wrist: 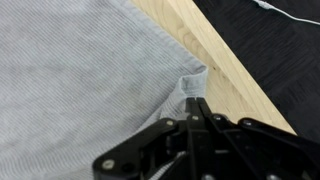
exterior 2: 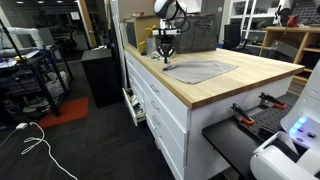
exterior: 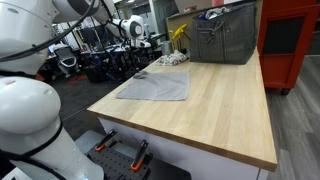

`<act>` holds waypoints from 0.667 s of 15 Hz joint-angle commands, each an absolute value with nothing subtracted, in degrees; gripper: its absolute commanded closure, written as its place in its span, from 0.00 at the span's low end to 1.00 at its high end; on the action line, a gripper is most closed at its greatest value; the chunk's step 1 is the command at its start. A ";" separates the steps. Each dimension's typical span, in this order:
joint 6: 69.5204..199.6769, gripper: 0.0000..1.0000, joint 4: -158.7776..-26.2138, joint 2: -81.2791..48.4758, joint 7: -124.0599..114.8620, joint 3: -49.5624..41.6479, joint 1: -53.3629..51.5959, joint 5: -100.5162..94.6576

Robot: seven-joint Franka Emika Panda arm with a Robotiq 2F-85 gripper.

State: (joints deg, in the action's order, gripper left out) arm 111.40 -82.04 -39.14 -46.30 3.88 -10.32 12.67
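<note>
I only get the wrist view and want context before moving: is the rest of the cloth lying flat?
Observer: Yes, the cloth lies spread flat on the table.
Operator: Anything else on the table?
Observer: A grey bin stands at the far end, well apart from the cloth.
Operator: How does the gripper stand?
Observer: The gripper points nearly straight down at the cloth's corner by the table's edge.
</note>
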 commanded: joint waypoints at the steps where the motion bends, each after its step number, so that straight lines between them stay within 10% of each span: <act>1: 115.77 0.99 -93.54 -32.51 -43.86 3.71 -8.15 16.29; 10: 138.59 0.99 -119.88 -18.83 -34.36 0.60 -4.85 17.27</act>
